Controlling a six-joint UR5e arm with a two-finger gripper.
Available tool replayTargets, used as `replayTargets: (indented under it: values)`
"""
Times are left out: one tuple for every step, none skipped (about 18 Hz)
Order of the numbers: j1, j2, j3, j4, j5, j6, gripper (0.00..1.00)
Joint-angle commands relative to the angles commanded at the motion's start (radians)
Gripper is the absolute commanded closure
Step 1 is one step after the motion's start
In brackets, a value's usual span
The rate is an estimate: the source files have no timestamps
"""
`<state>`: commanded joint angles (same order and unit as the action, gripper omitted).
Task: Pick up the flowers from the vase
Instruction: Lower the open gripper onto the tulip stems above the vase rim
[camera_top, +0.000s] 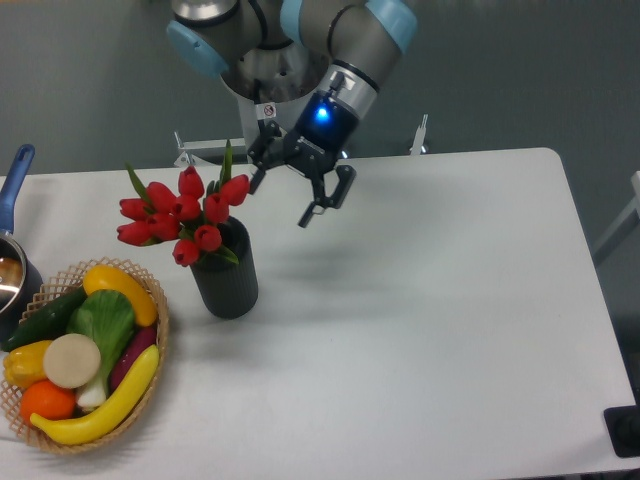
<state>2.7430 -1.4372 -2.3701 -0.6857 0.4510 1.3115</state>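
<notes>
On the white tabletop (420, 300) the flowers (185, 215) stand upright in the vase (227, 275), just left of the gripper (288, 193), jaws spread wide and empty.

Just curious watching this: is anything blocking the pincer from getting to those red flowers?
Nothing visible is. The pincer, jaws open, hangs in the air just right of the flowers, which stand in the vase. Only bare table lies below the gap between them.

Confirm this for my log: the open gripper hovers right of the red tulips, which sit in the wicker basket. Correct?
Not quite. The camera view shows the tulips standing in the dark ribbed vase, not the wicker basket. The gripper is open, to their right.
</notes>
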Motion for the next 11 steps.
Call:
replayTargets:
  values:
    - [-0.017, -0.029, 0.012, 0.0, 0.0, 0.003, 0.0]
    - [-0.032, -0.06, 0.029, 0.0, 0.0, 0.006, 0.0]
    - [-0.064, -0.09, 0.047, 0.0, 0.0, 0.006, 0.0]
    - [-0.091, -0.113, 0.07, 0.0, 0.002, 0.006, 0.0]
    - [-0.101, -0.129, 0.087, -0.002, 0.002, 0.005, 0.0]
    - [-0.111, -0.141, 0.097, -0.002, 0.002, 0.005, 0.0]
    - [-0.124, -0.146, 0.1, -0.002, 0.0, 0.005, 0.0]
    - [-0.131, -0.15, 0.1, -0.002, 0.0, 0.005, 0.0]
    - [-0.132, -0.157, 0.1, -0.002, 0.0, 0.005, 0.0]
    - [-0.137, -0.16, 0.101, -0.002, 0.0, 0.005, 0.0]
    - [-0.144, -0.16, 0.103, -0.002, 0.0, 0.005, 0.0]
